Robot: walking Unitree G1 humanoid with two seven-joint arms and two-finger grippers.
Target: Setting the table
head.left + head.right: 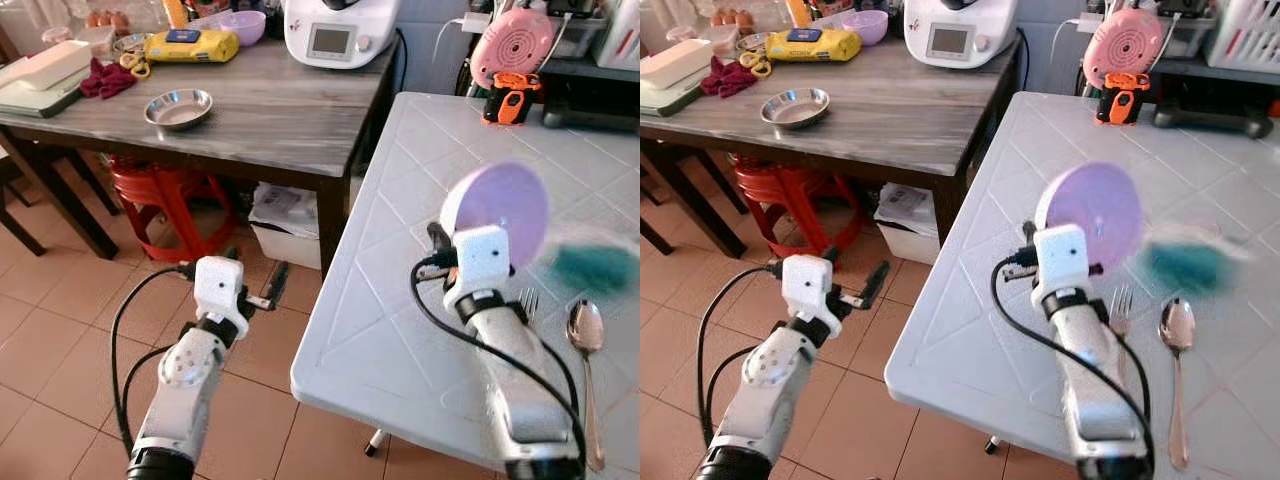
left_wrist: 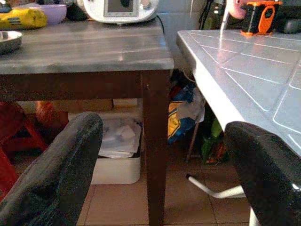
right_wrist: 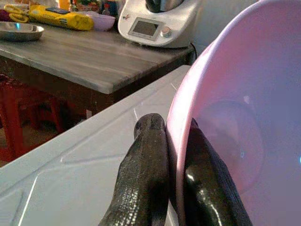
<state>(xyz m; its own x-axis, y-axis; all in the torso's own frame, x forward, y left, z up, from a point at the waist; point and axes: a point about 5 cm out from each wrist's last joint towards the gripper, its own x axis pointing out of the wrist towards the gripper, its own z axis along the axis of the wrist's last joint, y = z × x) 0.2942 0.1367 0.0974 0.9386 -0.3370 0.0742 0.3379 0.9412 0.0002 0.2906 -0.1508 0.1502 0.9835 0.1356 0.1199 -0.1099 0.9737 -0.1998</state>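
My right gripper (image 3: 178, 125) is shut on the rim of a lilac bowl (image 1: 500, 210), which it holds tilted up on edge above the white tiled table (image 1: 400, 250). In the right wrist view the two black fingers (image 3: 150, 141) pinch the rim from both sides. A fork (image 1: 528, 300) and a spoon (image 1: 586, 330) lie side by side on the table, right of my right arm. A blurred teal thing (image 1: 590, 268) hovers just past the cutlery. My left gripper (image 1: 872, 285) is open and holds nothing, high over the floor, left of the table's edge.
A dark wooden table (image 1: 270, 110) stands to the left with a steel bowl (image 1: 178, 108), a white appliance (image 1: 335, 30) and clutter. Below it are a red stool (image 1: 165, 190) and a white box (image 1: 285, 225). A pink device (image 1: 512, 45) and an orange-black one (image 1: 510, 97) stand at the white table's far end.
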